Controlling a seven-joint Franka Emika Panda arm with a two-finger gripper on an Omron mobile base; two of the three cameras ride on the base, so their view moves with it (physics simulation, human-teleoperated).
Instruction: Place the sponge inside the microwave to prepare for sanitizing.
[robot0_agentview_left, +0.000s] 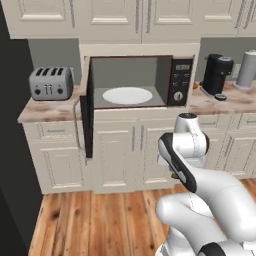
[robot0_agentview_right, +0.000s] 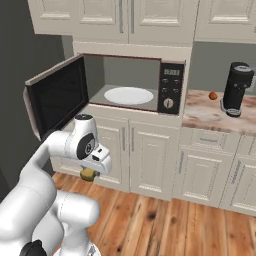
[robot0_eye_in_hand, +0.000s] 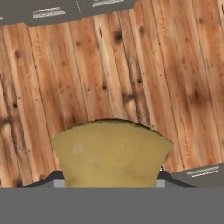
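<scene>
Looking along the hand, we see the sponge (robot0_eye_in_hand: 111, 153) as a dull yellow block with a rounded top edge and a faintly mottled face, low in the frame over the wooden floor (robot0_eye_in_hand: 109, 65). Our gripper (robot0_agentview_right: 89, 174) has its jaws partly closed on it, left of centre in the right base view, in front of the lower cabinet fronts. The microwave (robot0_agentview_left: 177, 82) sits upper centre, door (robot0_agentview_right: 55, 97) swung wide, white plate (robot0_agentview_left: 127, 95) in its grey cavity
</scene>
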